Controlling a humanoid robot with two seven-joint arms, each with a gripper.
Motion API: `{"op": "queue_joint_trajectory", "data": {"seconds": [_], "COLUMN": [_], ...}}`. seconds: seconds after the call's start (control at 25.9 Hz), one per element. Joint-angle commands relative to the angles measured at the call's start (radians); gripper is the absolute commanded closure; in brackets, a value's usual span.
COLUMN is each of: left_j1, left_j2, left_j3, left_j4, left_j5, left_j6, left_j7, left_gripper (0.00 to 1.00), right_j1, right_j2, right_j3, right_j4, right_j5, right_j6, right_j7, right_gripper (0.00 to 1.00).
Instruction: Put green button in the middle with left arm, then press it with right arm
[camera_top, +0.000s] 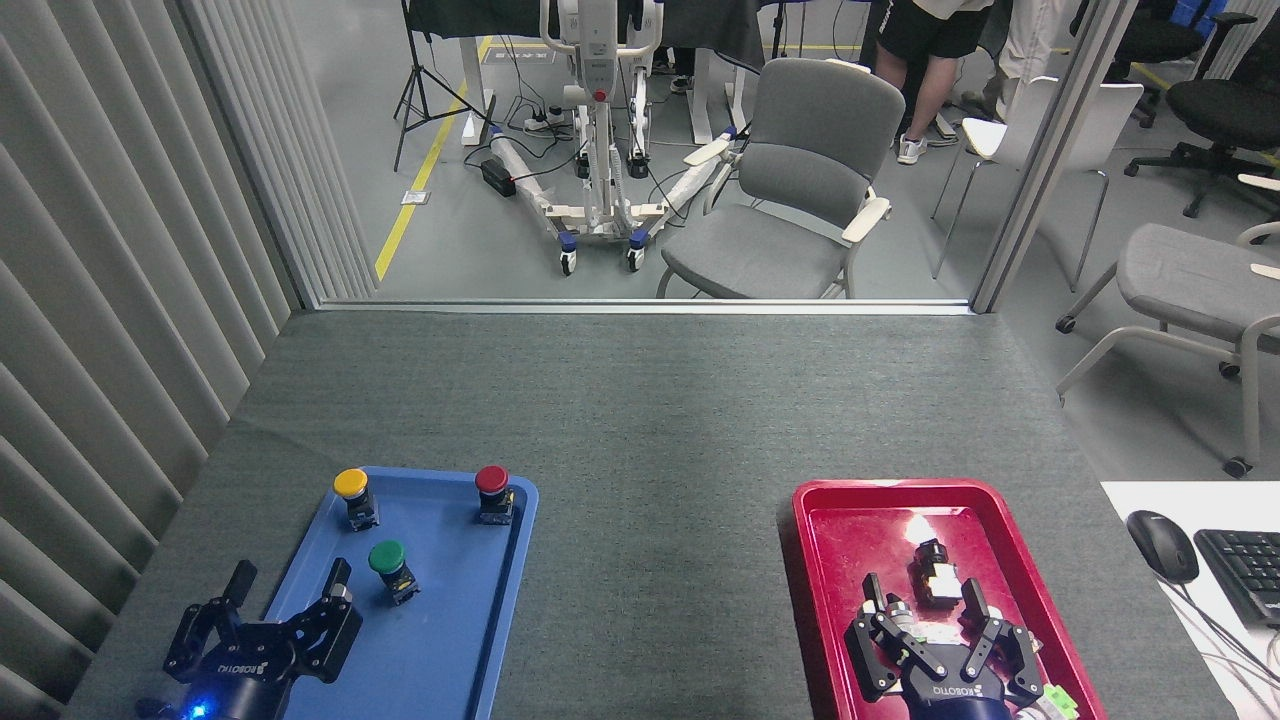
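The green button (388, 562) stands upright in the blue tray (455, 640), nearer its front than the yellow-capped button (352, 491) and the red-capped button (492, 488). My left gripper (288, 582) sits open at the tray's front left corner, its fingertips a short way left of the green button and not touching it. My right gripper (925, 598) hangs open over the red tray (830, 560) at the lower right, with a small black and white part (935, 580) just beyond its fingers. The middle (655, 500) is bare grey-green cloth between the two trays.
A black mouse (1162, 545) and keyboard (1245, 570) lie on a white surface at the right edge. A glass partition bounds the table's far edge, a ribbed wall its left side. Chairs, a stand and a person's legs are beyond the glass.
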Motion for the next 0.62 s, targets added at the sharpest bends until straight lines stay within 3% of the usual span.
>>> {"op": "queue_joint_trajectory", "data": {"seconds": [0.0, 0.58], "left_j1": [-0.001, -0.007], "left_j2": [-0.007, 0.007], "left_j3": [0.002, -0.004], "left_j4": [-0.002, 0.012], "left_j5": [0.004, 0.0], "left_j6": [-0.005, -0.005], "left_j7": [0.018, 0.028], "left_gripper": [0.0, 0.0], "right_j1": [0.002, 0.005], "right_j2": [-0.012, -0.031], "right_j3": [-0.002, -0.009], "right_j4": [0.007, 0.026], "right_j5": [-0.007, -0.003], "right_j6": [-0.022, -0.033], "right_j7": [0.002, 0.015], "right_gripper": [0.0, 0.0]}}
